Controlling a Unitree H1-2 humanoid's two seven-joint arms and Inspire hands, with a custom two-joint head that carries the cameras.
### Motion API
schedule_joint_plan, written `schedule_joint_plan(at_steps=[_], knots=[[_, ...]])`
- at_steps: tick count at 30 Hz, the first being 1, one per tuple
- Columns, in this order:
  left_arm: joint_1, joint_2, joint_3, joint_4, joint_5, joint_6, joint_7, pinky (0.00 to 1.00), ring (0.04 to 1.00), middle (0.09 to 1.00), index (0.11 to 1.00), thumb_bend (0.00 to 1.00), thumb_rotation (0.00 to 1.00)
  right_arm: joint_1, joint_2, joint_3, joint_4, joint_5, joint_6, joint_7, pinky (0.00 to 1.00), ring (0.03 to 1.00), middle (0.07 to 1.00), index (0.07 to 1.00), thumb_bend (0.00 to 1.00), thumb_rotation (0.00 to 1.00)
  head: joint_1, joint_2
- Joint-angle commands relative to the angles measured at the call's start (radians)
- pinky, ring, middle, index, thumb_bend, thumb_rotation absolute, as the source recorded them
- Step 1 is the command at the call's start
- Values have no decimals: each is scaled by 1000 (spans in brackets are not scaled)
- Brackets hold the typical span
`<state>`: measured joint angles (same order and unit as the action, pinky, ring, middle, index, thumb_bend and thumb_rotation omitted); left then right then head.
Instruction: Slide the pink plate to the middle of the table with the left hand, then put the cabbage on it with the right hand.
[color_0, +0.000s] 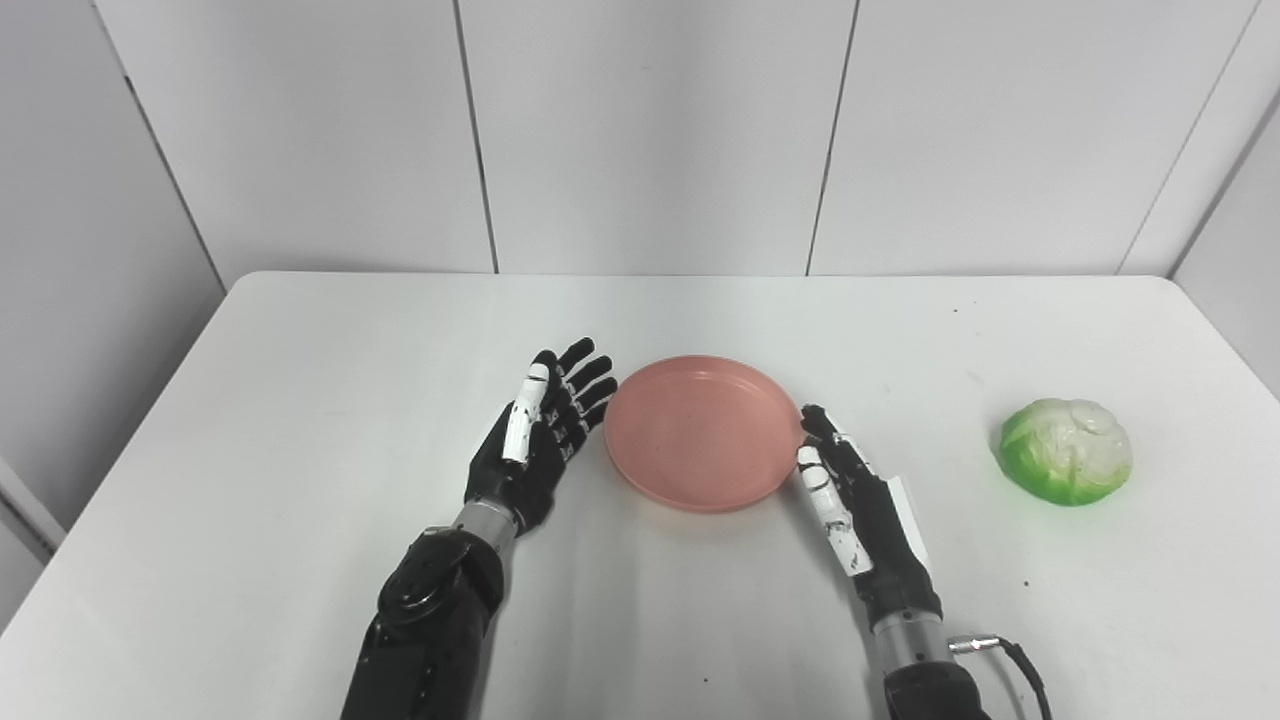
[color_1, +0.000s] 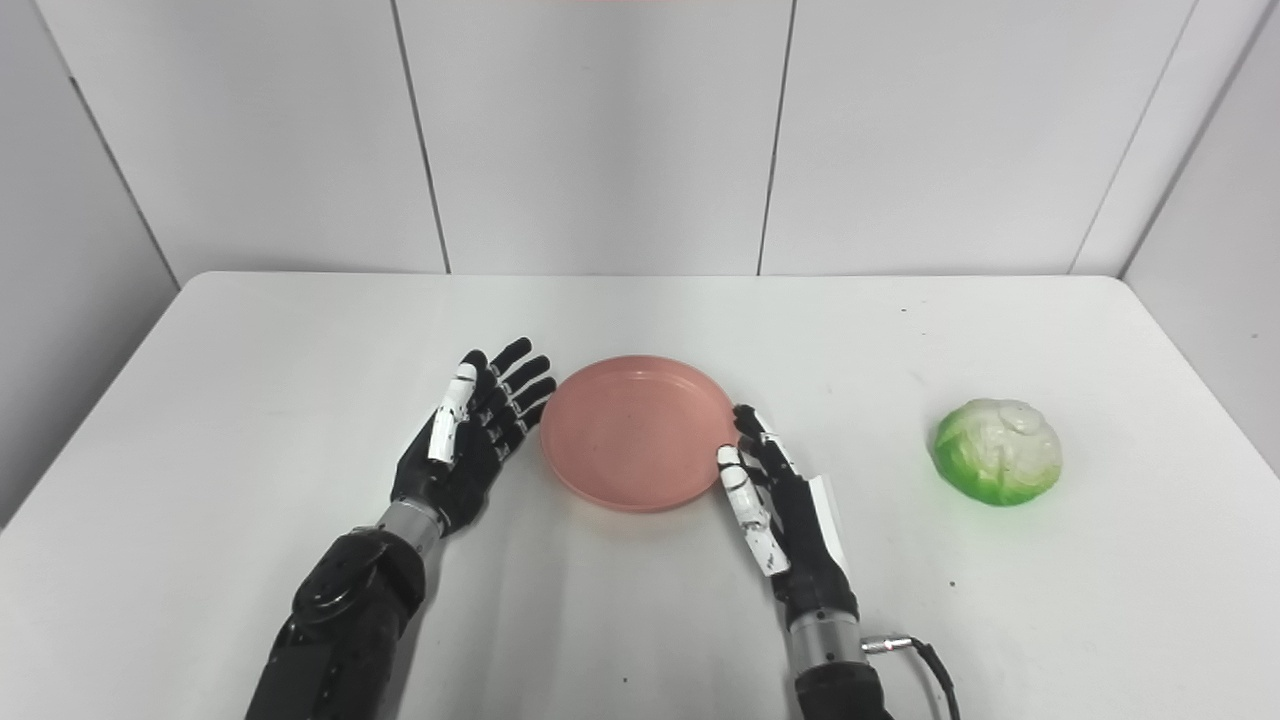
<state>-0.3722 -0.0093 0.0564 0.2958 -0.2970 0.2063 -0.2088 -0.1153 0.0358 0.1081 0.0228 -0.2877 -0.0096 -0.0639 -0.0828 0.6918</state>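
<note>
**Pink plate between two open robot hands, cabbage off to the right**

Where the left eye view takes in the white tabletop (color_0: 300, 380), the pink plate (color_0: 700, 432) lies flat and empty near the middle. The left robot hand (color_0: 540, 430) stands on edge just beside the plate's left rim, palm turned toward it, fingers (color_0: 585, 375) spread wide and pointing away from the robot — it holds nothing, and whether the fingertips touch the rim cannot be told. The right robot hand (color_0: 860, 505) lies at the plate's near-right edge, fingers straight and close together, holding nothing; its fingertips reach the rim or sit just short of it. The cabbage (color_0: 1066, 450), green with a pale top, sits on the tabletop well apart from the plate, toward the right edge.

In the right eye view the same layout shows from slightly to one side: the pink plate (color_1: 640, 430) sits between the left robot hand (color_1: 470, 435) and the right robot hand (color_1: 785, 510), both empty with fingers extended. A cable leaves the right wrist — and the cabbage (color_1: 998, 450) rests alone to the right, untouched.
</note>
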Motion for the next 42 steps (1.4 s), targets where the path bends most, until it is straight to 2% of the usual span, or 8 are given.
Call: schedule_joint_plan(at_steps=[1,10,13,18,23,32,37,42], knots=[[25,10,-3,29,9,37,8,914,901,901,888,421,1000,-13,16,7,2,-3,-22,-20,816,873,891,882,303,1000,1,0],[27,7,7,35,22,13,23,928,908,908,901,417,1000,-18,14,4,-9,-63,-18,-71,801,870,888,876,327,1000,-19,2],[28,11,13,48,23,-14,22,942,920,919,911,414,1000,-25,16,-1,-27,-117,0,-112,802,863,882,889,355,1000,-87,-9],[33,23,20,62,34,-56,23,933,915,916,904,420,1000,-45,2,4,-92,-204,67,-122,864,910,930,937,572,1000,-157,-23],[41,43,13,80,55,-115,10,932,912,915,905,421,1000,-68,-6,1,-129,-265,112,-122,857,918,956,966,742,1000,-228,-36],[57,74,-6,118,71,-193,-14,919,908,913,901,442,1000,-118,-16,-4,-150,-375,117,-192,846,917,958,965,839,993,-356,-66],[59,84,-6,141,61,-207,-35,913,901,909,900,440,1000,-146,-35,-26,-174,-424,116,-226,797,898,943,956,866,901,-416,-90],[47,103,6,191,47,-224,-66,921,909,913,900,448,1000,-162,-66,-71,-212,-449,149,-225,825,912,951,962,915,808,-462,-104]])
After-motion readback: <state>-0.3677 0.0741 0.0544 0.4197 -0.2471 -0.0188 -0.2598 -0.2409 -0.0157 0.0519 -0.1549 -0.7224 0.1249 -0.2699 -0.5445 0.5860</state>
